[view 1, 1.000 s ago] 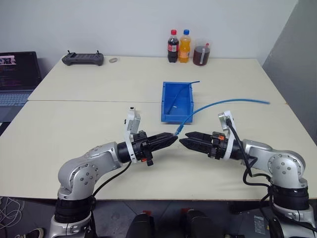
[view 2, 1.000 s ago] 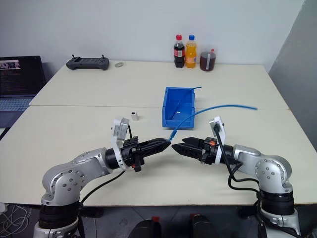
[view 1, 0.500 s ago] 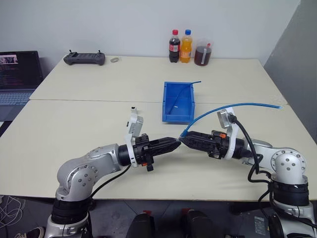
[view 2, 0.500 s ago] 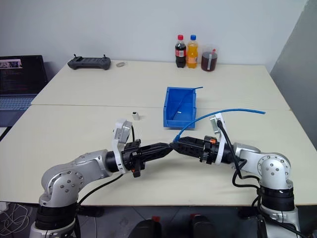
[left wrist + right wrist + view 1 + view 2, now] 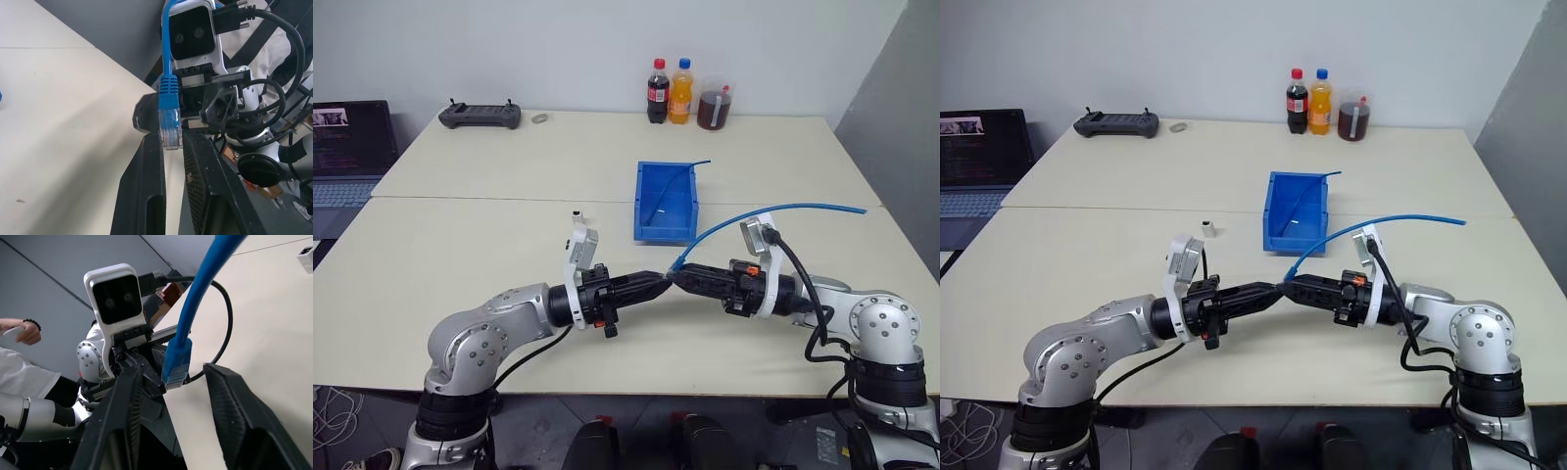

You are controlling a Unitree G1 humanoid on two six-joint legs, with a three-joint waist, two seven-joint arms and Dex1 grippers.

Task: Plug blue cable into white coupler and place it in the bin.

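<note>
Meeting tip to tip over the near half of the pale matte table point(image 5: 460, 245), the left gripper point(image 5: 658, 282) and right gripper point(image 5: 682, 280) both lie level. The left one's black fingers point(image 5: 146, 181) are closed on the clear, ribbed plug point(image 5: 170, 128) of the cable point(image 5: 773, 209), a thin glossy light-blue cord that arcs up and away to the right, ending above the table's right side. The left wrist view shows the plug nipped between the pads with its blue moulded boot above them. The right wrist view shows that same boot hanging between the right gripper's fingers point(image 5: 230, 401), which stand apart and touch nothing; it also catches a person's hand and white sleeve point(image 5: 19, 333) beyond the left arm. The coupler point(image 5: 1206, 229), a tiny white block, sits on the table left of the bin point(image 5: 639, 201), well apart from both grippers. The bin, bright blue hard plastic, rectangular and open-topped, stands mid-table with a second blue cord point(image 5: 675, 181) draped into it.
</note>
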